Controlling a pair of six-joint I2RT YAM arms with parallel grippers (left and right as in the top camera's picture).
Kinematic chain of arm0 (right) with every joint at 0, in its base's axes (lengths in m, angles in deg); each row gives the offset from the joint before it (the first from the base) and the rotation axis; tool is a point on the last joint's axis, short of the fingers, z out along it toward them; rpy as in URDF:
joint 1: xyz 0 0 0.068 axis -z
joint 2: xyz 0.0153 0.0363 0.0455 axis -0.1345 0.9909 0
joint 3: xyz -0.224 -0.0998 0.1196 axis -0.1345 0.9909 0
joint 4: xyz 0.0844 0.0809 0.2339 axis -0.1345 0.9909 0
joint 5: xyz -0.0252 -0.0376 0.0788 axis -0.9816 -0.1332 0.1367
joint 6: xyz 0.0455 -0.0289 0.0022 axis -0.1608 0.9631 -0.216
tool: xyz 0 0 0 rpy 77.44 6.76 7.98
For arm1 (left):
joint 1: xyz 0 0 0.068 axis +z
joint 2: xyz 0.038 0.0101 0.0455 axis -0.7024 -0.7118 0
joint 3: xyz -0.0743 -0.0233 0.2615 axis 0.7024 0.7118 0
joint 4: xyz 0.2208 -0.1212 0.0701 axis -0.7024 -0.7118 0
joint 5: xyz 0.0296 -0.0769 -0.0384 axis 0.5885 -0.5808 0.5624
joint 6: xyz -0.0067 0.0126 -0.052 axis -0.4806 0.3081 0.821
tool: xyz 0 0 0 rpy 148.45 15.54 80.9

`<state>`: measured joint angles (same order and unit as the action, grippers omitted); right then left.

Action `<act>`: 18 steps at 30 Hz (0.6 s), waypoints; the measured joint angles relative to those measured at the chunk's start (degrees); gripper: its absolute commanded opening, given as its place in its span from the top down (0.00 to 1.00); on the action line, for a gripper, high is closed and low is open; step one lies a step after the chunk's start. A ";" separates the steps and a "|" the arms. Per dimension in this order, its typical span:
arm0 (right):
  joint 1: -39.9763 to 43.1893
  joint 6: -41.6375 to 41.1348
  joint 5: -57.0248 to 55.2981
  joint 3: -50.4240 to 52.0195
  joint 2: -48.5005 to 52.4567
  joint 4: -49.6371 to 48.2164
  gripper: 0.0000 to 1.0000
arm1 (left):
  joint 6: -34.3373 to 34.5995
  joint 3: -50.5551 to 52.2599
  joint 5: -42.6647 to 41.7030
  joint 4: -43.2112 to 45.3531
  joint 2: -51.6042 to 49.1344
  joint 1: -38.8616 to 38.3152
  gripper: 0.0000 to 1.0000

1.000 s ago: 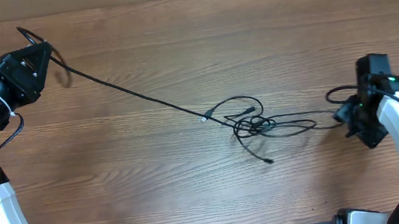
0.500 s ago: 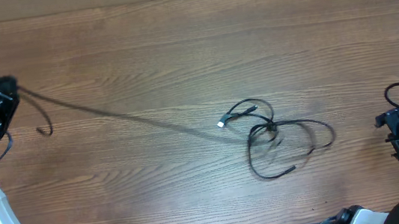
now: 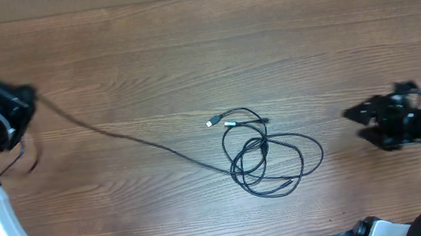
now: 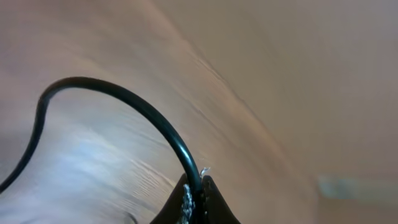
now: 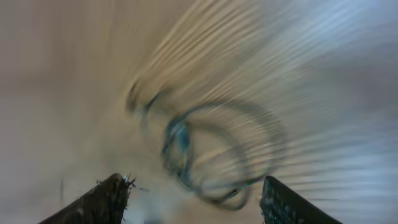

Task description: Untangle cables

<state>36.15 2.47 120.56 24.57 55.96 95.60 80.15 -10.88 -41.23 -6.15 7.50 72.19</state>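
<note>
Overhead view: the cables (image 3: 261, 153) sit as a loose nest of loops mid-table, a touch toward the near edge, with a silver-tipped plug (image 3: 213, 122) poking out on the far-left side of the nest. One long strand (image 3: 117, 134) runs out of it on a diagonal, up toward the far-left corner of the table (image 3: 186, 41), straight into the left gripper (image 3: 27, 97) near the left edge.

Left wrist view confirms it: the fingers (image 4: 185, 199) are pressed together on that strand (image 4: 134, 102), which arcs up and away from the pinch.

Over by the right edge, the right gripper (image 3: 357, 123) points at the nest, level with it, and is clearly the nearer arm; the left one is well apart, tied to the nest only by the strand. Right wrist view is badly smeared, but both fingers (image 5: 109, 196) stand spread with nothing between them, and the loops (image 5: 205, 155) are dead ahead in the gap.

My read: the strand's long axis is that diagonal, so the coming move probably turns on the right gripper reaching straight toward the left edge to catch a loop, with the left pulling along the line.
</note>
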 measured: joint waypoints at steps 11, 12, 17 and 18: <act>-31.58 14.08 9.55 0.22 -0.02 -13.29 0.00 | -9.86 0.52 -31.89 16.48 -4.94 -8.74 0.96; -34.27 14.10 9.84 0.22 -0.02 -14.38 0.00 | -8.35 0.50 -33.73 19.63 -4.76 -8.74 0.96; -45.77 10.84 8.37 0.70 -0.07 -24.33 0.00 | 1.79 0.52 -39.69 33.20 -3.21 -8.74 0.96; -48.30 8.90 6.67 0.70 -0.07 -27.85 0.00 | 3.91 0.52 -40.48 34.97 -2.62 -8.74 0.96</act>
<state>-12.15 11.36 127.23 25.27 55.90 67.76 84.06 -10.35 -81.70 28.82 4.88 63.45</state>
